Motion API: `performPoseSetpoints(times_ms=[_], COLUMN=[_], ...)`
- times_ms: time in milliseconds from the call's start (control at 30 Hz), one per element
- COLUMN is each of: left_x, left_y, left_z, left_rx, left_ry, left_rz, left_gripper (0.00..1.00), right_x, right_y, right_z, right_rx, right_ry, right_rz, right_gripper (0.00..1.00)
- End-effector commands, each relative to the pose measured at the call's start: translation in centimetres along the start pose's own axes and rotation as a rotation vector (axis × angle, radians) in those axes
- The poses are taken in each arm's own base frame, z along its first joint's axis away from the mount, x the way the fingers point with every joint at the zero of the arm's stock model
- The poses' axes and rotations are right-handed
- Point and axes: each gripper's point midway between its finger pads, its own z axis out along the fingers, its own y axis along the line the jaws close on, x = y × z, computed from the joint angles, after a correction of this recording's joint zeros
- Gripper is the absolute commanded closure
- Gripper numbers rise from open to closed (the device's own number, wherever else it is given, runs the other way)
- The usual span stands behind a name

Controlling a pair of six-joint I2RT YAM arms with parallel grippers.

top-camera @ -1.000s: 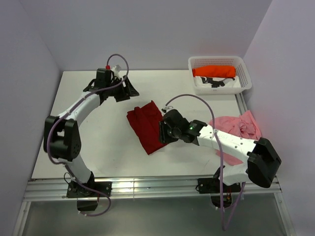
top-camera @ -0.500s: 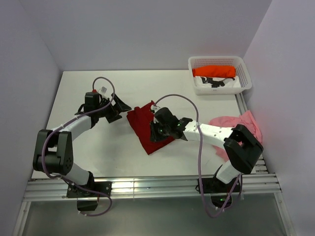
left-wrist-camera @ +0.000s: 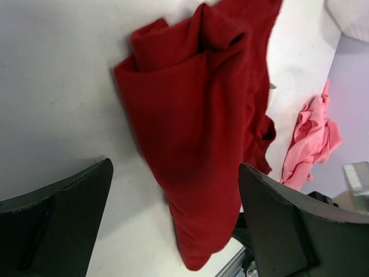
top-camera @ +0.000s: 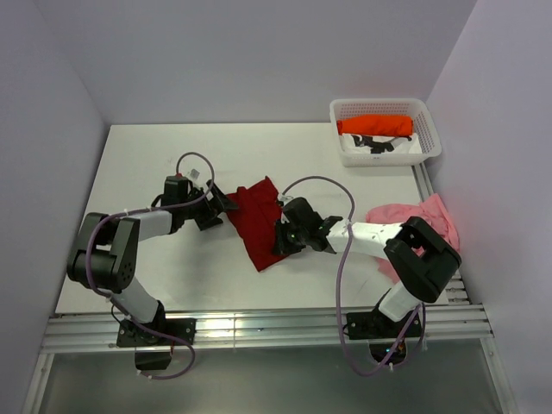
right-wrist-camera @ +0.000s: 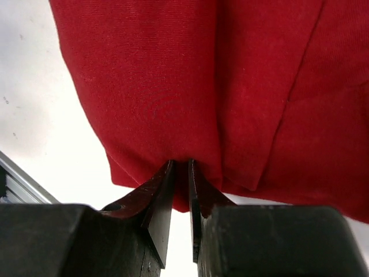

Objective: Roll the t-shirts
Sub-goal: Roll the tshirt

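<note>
Dark red t-shirt (top-camera: 254,222), edge in clamped right jaws; left jaws apart beside opposite edge

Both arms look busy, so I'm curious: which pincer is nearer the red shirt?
Right. The right pincer is pinching the red shirt at its edge; the left pincer is open just beside the opposite edge, gripping nothing.

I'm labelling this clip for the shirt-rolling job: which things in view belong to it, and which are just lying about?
Part of the job: dark red t-shirt, mid-table; pale pink t-shirt, right edge; orange t-shirt, in the white lattice basket.
Lying about: white lattice basket; black-and-white item inside it.
</note>
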Motion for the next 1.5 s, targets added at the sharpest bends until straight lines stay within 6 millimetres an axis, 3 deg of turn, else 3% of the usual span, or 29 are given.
performPoseSetpoints(times_ms=[0, 400, 533, 733, 833, 900, 933, 1000, 1033, 1067, 1100, 1133, 1200, 1233, 1300, 1333, 1367, 1400, 1467], left_x=[0.3, -2.4, -2.2, -2.3, -3.0, -3.2, -3.5, -3.3, -3.3, -3.1, -3.0, -2.6, -2.4, -2.0, -1.8, -1.6, -1.5, -1.5, -1.3], left_y=[0.4, 2.3, 1.7, 1.6, 1.4, 1.0, 0.7, 0.6, 0.2, 0.1, -0.2, -0.3, -0.5, -0.5, -0.9, -0.9, -1.1, -1.3, -1.7], left_z=[1.2, 3.8, 5.0, 5.4, 4.9, 4.2, 4.0, 3.7, 3.8, 3.8, 3.8, 3.8, 3.8, 3.8, 3.7, 3.6, 3.4, 3.2, 3.0], left_rx=[0.009, -0.057, 0.009, 0.022, -0.022, -0.038, -0.044, -0.056, -0.041, -0.034, -0.019, -0.011, -0.010, -0.013, -0.010, -0.009, -0.005, -0.001, 0.005], left_ry=[-0.018, -0.122, -0.093, -0.093, -0.110, -0.115, -0.121, -0.100, -0.086, -0.074, -0.072, -0.058, -0.053, -0.044, -0.038, -0.029, -0.029, -0.024, -0.009], left_rz=[-0.009, -0.044, -0.064, -0.060, -0.030, -0.009, -0.003, 0.000, 0.000, -0.006, -0.008, -0.013, -0.019, -0.016, -0.011, -0.012, -0.012, -0.012, -0.012], left_gripper=[0.06, 0.19, 0.41, 0.60, 0.91, 0.95, 0.97, 0.99, 1.00, 1.00, 1.00, 1.00, 1.00, 1.00, 1.00, 1.00, 1.00, 1.00, 1.00], right_x=[1.0, 1.1, 1.1, 0.5, -0.7, -1.4, -2.8, -3.6, -4.9, -5.4, -5.7, -7.2, -6.4, -8.0, -7.3, -8.8, -8.8, -7.7, -8.8], right_y=[-0.5, -0.6, -0.7, -0.2, -0.5, -0.9, 0.0, 0.2, 1.6, 2.0, 1.3, 2.5, 3.4, 4.2, 5.1, 6.0, 6.4, 6.8, 7.9], right_z=[0.9, 0.6, 0.5, 0.2, -1.1, -2.2, -3.4, -4.6, -5.4, -5.6, -6.0, -6.5, -5.8, -6.1, -5.0, -5.4, -5.1, -3.9, -3.6], right_rx=[-0.004, -0.003, -0.001, -0.016, 0.034, 0.077, 0.066, 0.106, 0.100, 0.114, 0.200, 0.214, 0.263, 0.296, 0.348, 0.383, 0.405, 0.432, 0.491], right_ry=[0.018, 0.019, 0.018, 0.006, -0.030, -0.047, -0.092, -0.111, -0.145, -0.154, -0.164, -0.194, -0.149, -0.193, -0.161, -0.210, -0.212, -0.179, -0.219], right_rz=[0.005, -0.013, -0.017, -0.033, -0.061, -0.091, -0.104, -0.133, -0.157, -0.193, -0.211, -0.229, -0.301, -0.314, -0.367, -0.379, -0.396, -0.438, -0.462], right_gripper=[0.78, 0.80, 0.81, 0.80, 0.72, 0.66, 0.57, 0.50, 0.32, 0.25, 0.18, 0.09, 0.09, 0.09, 0.09, 0.08, 0.03, 0.03, 0.03])
